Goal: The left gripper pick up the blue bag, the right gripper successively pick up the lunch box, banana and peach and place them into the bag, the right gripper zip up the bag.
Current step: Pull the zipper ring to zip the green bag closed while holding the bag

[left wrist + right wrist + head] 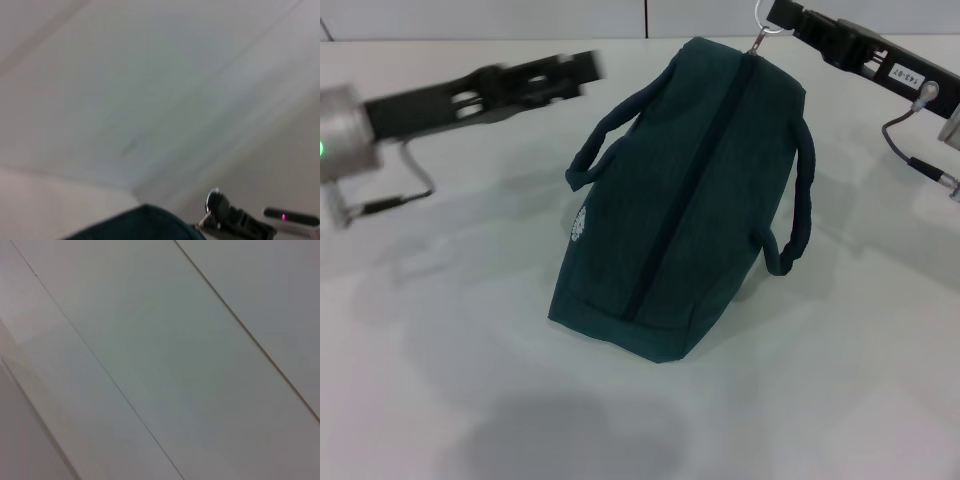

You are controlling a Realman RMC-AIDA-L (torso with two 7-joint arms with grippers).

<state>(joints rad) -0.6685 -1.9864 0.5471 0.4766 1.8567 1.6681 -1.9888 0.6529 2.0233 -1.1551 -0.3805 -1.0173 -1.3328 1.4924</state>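
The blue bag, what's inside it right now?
Can't tell: the blue bag hangs zipped shut from the right claw, hiding its contents. The right claw is at the zipper pull.

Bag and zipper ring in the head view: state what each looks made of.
Blue bag: woven fabric, matte, judging by its soft creases and floppy strap handles. Zipper ring at the right claw: seemingly bare metal, thin, pale and glinting. The left claw hangs apart from the bag.

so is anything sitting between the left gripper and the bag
Nothing visible does. In the head view the left gripper is above the table, just off the bag near its handle, with only bare tabletop between them. The right gripper is at the zipper pull on the bag's far end.
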